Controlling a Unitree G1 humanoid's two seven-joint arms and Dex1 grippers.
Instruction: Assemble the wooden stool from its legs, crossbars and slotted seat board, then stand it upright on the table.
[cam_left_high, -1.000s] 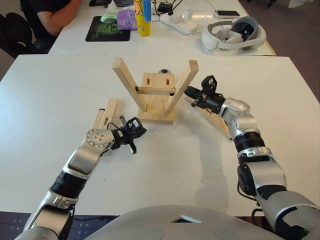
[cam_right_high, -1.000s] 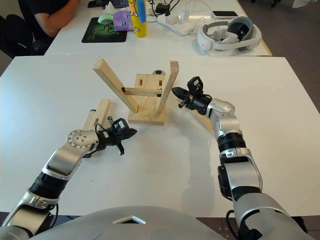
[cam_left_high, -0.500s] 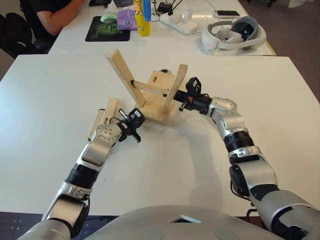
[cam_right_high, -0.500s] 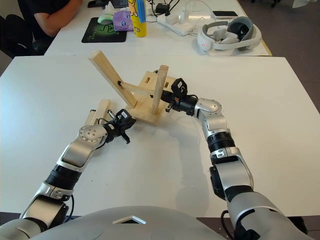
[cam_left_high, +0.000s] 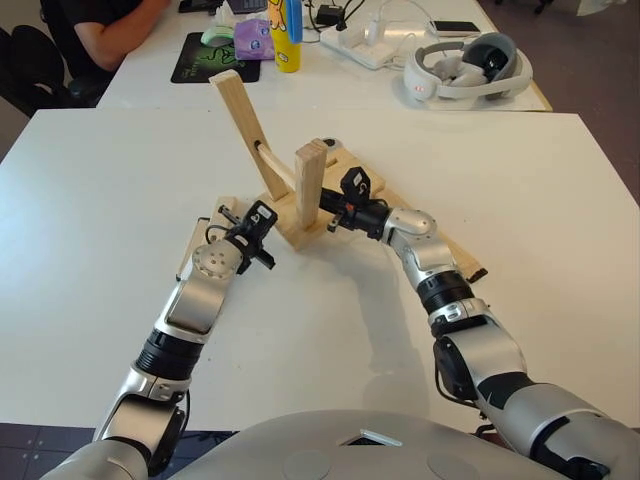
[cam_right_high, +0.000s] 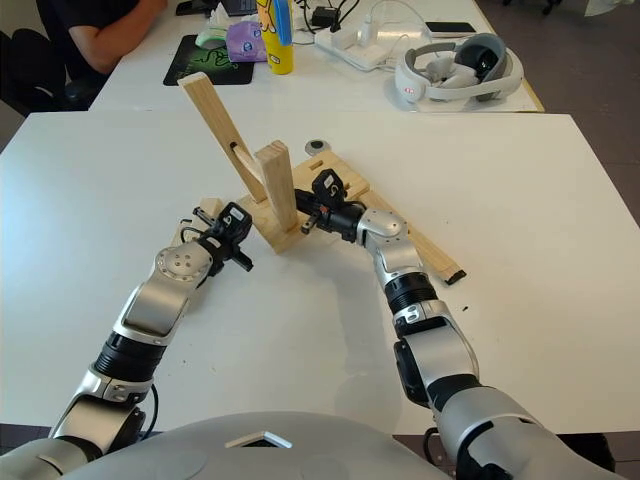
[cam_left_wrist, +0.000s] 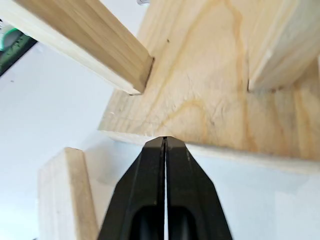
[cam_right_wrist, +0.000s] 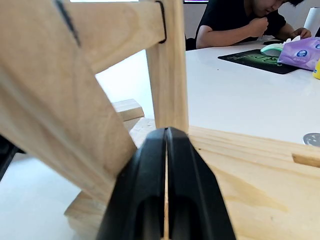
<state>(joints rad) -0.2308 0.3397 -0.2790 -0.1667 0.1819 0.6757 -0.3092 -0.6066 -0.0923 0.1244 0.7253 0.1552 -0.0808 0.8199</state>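
Touching seat board (cam_left_wrist: 200, 100) edge, left hand (cam_left_wrist: 165, 143) closed; right hand (cam_right_wrist: 166, 133) closed beside leg (cam_right_wrist: 168, 75).

Two white tables, the near table (cam_left_high: 100, 200) and the far table (cam_left_high: 340, 85), stand on a grey floor (cam_left_high: 600, 60).

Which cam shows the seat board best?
Right eye view: the whole seat board shows, with two legs rising from it. Left wrist view has a close patch of its face and edge; right wrist view a strip with one slot.
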